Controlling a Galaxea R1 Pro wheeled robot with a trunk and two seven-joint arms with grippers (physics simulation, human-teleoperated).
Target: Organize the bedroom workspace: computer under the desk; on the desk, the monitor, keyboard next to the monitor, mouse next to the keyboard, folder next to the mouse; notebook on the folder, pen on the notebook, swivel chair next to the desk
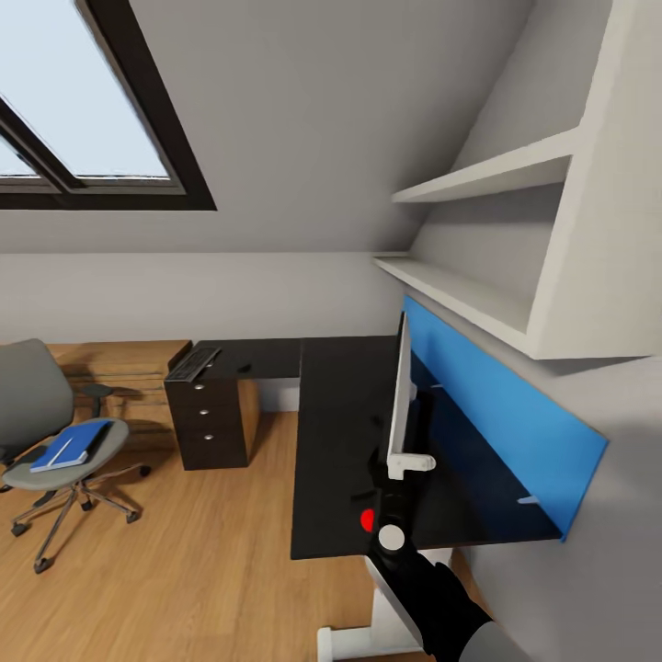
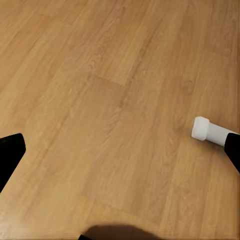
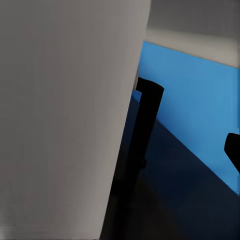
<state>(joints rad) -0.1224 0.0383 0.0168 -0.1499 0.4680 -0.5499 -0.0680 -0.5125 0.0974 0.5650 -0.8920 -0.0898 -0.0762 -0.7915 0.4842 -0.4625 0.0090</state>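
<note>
Head view, monitor (image 1: 400, 395) edge-on (upright), lengthwise along desk (image 1: 340, 441)

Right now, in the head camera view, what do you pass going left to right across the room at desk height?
swivel chair with the folder on its seat → keyboard → drawers → monitor → blue back panel
</note>
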